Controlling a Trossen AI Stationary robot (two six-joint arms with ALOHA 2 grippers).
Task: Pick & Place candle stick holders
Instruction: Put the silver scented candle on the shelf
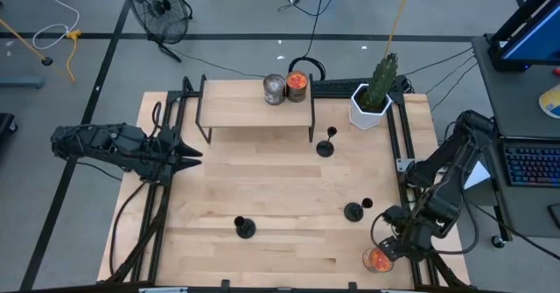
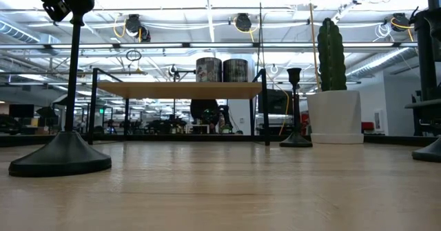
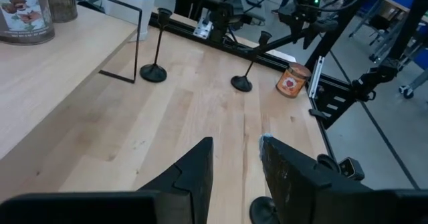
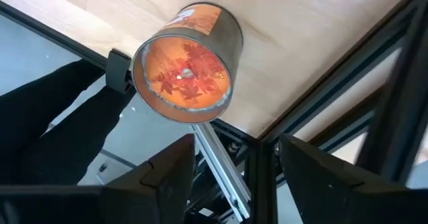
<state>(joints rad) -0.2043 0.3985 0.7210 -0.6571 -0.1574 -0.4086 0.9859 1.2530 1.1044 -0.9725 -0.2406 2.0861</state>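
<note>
Three black candle stick holders stand upright on their round bases on the wooden table: one by the shelf's right leg (image 1: 325, 144) (image 3: 155, 63), one toward the right (image 1: 354, 210) (image 3: 244, 70), one near the front (image 1: 244, 229) (image 2: 62, 155). My right gripper (image 1: 391, 239) (image 4: 234, 177) hangs open, slanting down over an orange-filled glass jar (image 1: 378, 260) (image 4: 187, 63) that stands at the table's near right corner; nothing is between its fingers. My left gripper (image 1: 197, 157) (image 3: 234, 164) waits open at the left edge, pointing across the table.
A low wooden shelf (image 1: 255, 105) (image 2: 179, 89) on black legs at the back carries two jars (image 1: 274, 89) (image 1: 297, 83). A cactus in a white pot (image 1: 372, 96) (image 2: 334, 117) stands at the back right. Black frame rails (image 4: 267, 164) border the table.
</note>
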